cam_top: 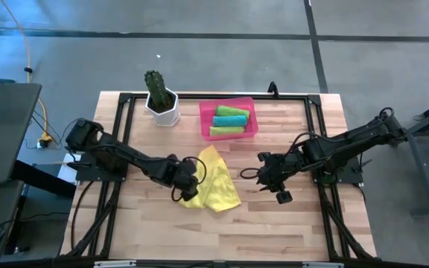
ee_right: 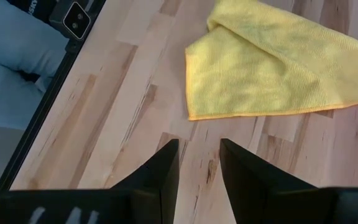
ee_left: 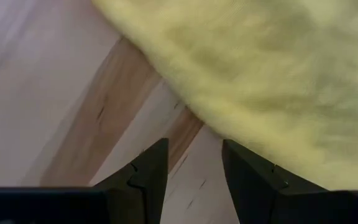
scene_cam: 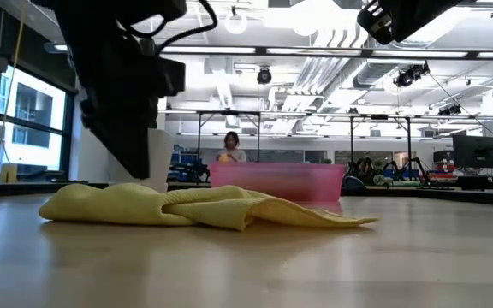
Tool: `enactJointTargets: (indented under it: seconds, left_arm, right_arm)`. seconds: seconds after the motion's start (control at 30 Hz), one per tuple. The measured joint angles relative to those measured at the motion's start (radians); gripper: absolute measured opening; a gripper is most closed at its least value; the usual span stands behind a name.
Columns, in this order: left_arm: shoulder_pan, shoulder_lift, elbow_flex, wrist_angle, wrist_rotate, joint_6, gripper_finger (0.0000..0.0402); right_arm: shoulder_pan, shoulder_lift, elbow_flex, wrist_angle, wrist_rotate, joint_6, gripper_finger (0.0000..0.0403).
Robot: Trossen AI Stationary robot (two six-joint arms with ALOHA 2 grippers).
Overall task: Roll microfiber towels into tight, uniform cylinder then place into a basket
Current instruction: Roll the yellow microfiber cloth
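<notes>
A yellow towel [cam_top: 216, 182] lies crumpled and partly folded on the wooden table's middle, also seen in the low view [scene_cam: 204, 205]. My left gripper [cam_top: 191, 186] stands open, pointing steeply down at the towel's left edge [ee_left: 185, 106]; only bare wood shows between its fingers [ee_left: 194, 171]. My right gripper [cam_top: 263, 177] hovers open above the table, right of the towel [ee_right: 272, 62], with nothing between its fingers [ee_right: 199, 162]. The pink basket [cam_top: 203, 123] at the far middle holds three rolled towels: lime green [cam_top: 232, 112], teal [cam_top: 229, 120], lime green [cam_top: 227, 131].
A white pot with a green cactus [cam_top: 161, 104] stands left of the basket at the far edge. A black frame [cam_top: 118, 134] borders the table. Bare wood lies near the front edge [cam_top: 222, 231]. A person [scene_cam: 229, 147] shows in the room beyond.
</notes>
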Motion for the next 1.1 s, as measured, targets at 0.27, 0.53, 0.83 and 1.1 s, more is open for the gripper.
enactJointTargets:
  seconds: [0.27,0.53,0.83,1.1]
  left_arm:
    - [0.000,0.063,-0.051,0.181,0.042,0.000,0.0140]
    - [-0.009,0.145,-0.052,0.400,0.043,0.038,0.0140]
    - [-0.031,0.171,-0.054,0.565,0.010,0.082,0.0140]
    - [-0.031,0.171,-0.054,0.785,-0.004,0.157,0.0140]
  right_arm:
    - [0.000,0.000,0.000,0.000,0.000,0.000,0.0108]
    - [0.000,0.000,0.000,0.005,0.000,0.000,0.0108]
    - [0.000,0.000,0.000,0.006,0.000,0.000,0.0108]
    - [0.000,0.000,0.000,0.007,0.000,0.000,0.0108]
